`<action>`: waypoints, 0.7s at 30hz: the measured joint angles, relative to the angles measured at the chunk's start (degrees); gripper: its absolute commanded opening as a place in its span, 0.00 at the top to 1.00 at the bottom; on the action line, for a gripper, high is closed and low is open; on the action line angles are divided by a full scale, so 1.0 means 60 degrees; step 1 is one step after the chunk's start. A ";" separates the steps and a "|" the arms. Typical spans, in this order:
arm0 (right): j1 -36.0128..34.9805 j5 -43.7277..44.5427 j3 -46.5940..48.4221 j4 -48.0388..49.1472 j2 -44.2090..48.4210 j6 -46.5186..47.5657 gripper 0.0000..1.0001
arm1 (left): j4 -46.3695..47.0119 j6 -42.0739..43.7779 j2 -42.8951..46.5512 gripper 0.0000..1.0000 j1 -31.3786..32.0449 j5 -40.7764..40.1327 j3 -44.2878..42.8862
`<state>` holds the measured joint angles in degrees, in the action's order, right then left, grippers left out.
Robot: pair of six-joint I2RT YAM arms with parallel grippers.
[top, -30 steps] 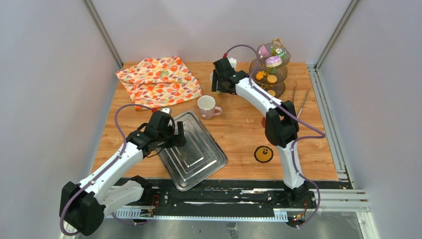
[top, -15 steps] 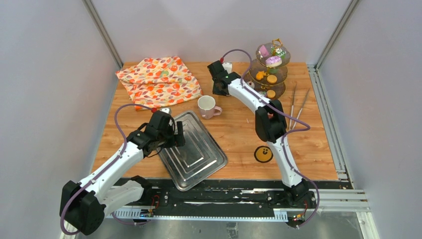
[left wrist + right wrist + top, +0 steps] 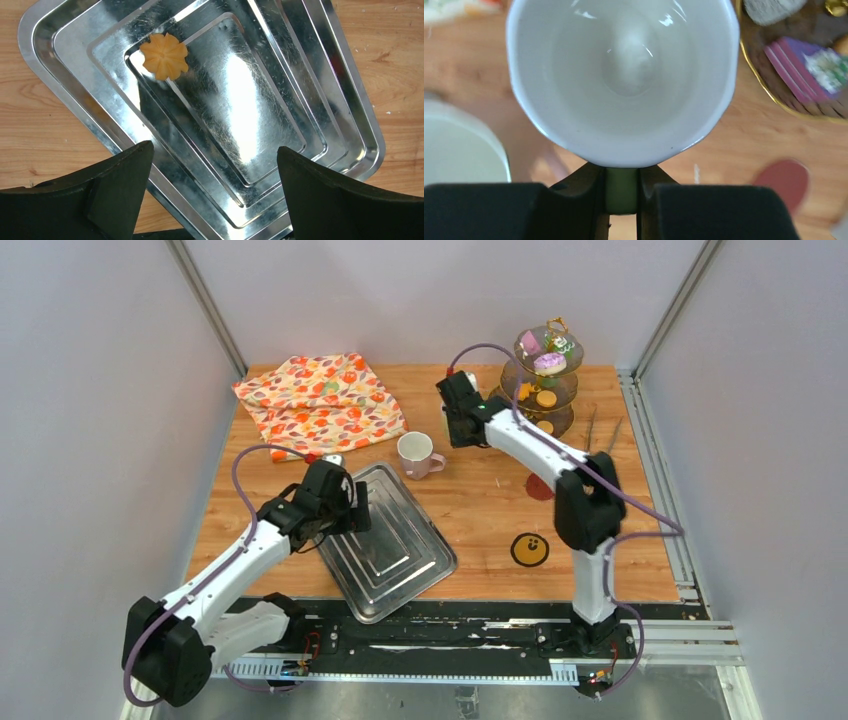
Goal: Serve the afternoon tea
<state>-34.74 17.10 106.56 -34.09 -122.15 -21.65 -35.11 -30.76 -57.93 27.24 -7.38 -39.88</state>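
Afternoon tea pastries are mostly seen in the top view on a three-tier amber glass stand with gold rims (image 3: 573, 388) at the far right of the wooden table (image 3: 480, 510). A purple-iced donut (image 3: 549, 362) and a pink cake (image 3: 529, 342) sit on the top tier, and round orange cookies (image 3: 545, 398) on the tier below. A pink mug (image 3: 415, 453) stands upright near the middle, just beyond the far corner of a rectangular steel tray (image 3: 400, 560).

One flower-shaped orange cookie (image 3: 164, 56) is shown only by the left wrist view, lying on the tray floor; from above it is hidden under the left hand (image 3: 215, 152). That hand is held over the tray with its fingers (image 3: 122, 190) spread wide and nothing between them. The left arm is bent at the elbow and reaches forward from the near left.

A pale-green mug (image 3: 621, 80) with a white inside is revealed by the right wrist view. Its handle is pinched between the pressed-together fingers of the right hand (image 3: 622, 180), its mouth facing the camera. From above this mug is almost wholly covered by the hand, which is placed between the pink mug and the stand. Whether the mug rests on the table cannot be told. The right arm is stretched far across, elbow out to the right.
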 measured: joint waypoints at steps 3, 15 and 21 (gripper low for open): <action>-0.0007 -0.0506 -0.2280 0.0306 0.2404 0.0772 0.99 | -0.0007 0.0058 -0.0098 0.02 0.0000 -0.0036 -0.0135; 0.0379 -0.0419 -0.9100 0.1428 0.9143 0.1315 0.99 | 0.0047 0.0062 -0.1089 0.02 0.0011 0.0124 -0.0827; 0.1169 0.0211 -1.0466 0.1563 0.9650 0.1239 0.99 | 0.0025 0.0047 -0.1180 0.02 0.0102 0.0117 -0.1111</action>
<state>-27.73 18.37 43.77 -24.71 -64.25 -14.22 -34.96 -30.48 -65.01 27.86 -6.68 -46.54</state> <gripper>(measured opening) 0.166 0.982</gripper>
